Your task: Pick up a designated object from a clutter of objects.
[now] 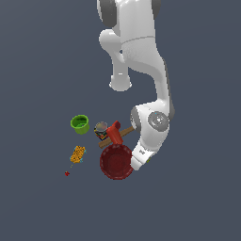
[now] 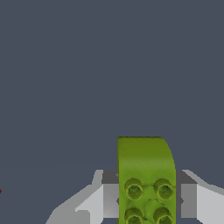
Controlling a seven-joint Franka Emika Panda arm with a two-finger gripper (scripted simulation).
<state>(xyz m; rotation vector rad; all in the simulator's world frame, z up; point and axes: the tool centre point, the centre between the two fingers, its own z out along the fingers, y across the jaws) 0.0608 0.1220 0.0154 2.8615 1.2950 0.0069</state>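
The designated object [image 2: 146,166] is a small yellow-green studded brick with one rounded end. In the wrist view it fills the space between my gripper's [image 2: 146,199] two grey fingers [image 2: 110,194], which press against its sides. In the exterior view my gripper [image 1: 141,161] is down low beside the right of the dark red bowl [image 1: 115,162], and only a sliver of the green brick [image 1: 148,159] peeks out by the hand. The clutter of objects lies to the exterior view's left of the hand.
A green cup [image 1: 80,124], a can [image 1: 100,129], a red bottle [image 1: 113,132] and a wooden hammer handle [image 1: 124,133] sit behind the bowl. An orange-yellow piece [image 1: 77,154] and a tiny red item [image 1: 67,173] lie further left.
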